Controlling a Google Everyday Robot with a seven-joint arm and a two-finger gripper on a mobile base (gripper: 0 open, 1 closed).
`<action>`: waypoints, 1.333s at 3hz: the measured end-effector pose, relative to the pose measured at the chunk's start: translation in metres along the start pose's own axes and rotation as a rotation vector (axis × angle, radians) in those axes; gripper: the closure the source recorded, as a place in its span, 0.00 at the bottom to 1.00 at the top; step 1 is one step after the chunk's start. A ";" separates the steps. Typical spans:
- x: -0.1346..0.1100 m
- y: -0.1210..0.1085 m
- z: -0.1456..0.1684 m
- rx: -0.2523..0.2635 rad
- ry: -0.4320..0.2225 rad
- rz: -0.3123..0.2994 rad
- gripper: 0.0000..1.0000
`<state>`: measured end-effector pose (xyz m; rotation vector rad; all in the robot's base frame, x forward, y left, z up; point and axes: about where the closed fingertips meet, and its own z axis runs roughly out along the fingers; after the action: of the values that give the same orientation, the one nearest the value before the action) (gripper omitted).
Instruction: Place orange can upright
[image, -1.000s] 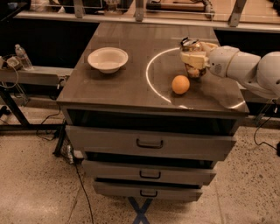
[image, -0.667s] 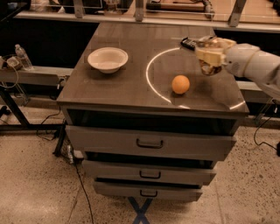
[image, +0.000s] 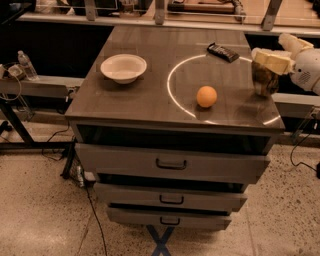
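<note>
We list: cabinet top (image: 150, 95), grey-brown with faint wood grain, marked with a thin white circle (image: 168, 82). Bowl (image: 123, 67), off-white. Round fruit (image: 206, 96), plain orange. Wrapped bar (image: 223, 51), black. Orange can (image: 264, 82), dark brown and gold, glossy. Gripper (image: 272, 61), pale cream-yellow, at the can's top by the right edge; arm (image: 305, 70), white. Drawers (image: 170, 165), grey, dark handles. Floor (image: 40, 215), speckled beige, with a blue cross (image: 161, 240).

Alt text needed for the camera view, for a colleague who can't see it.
The gripper sits over the top of the orange can, which is upright at the right edge of the cabinet top. An orange fruit, a white bowl and a dark bar also rest there.
</note>
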<state>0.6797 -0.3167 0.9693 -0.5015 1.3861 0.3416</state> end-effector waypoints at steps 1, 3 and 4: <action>0.005 0.008 0.007 -0.002 -0.096 0.108 0.60; 0.017 0.014 0.013 0.011 -0.142 0.218 1.00; 0.018 0.016 0.021 -0.002 -0.093 0.219 0.77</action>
<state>0.6920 -0.2930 0.9515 -0.3311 1.3531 0.5372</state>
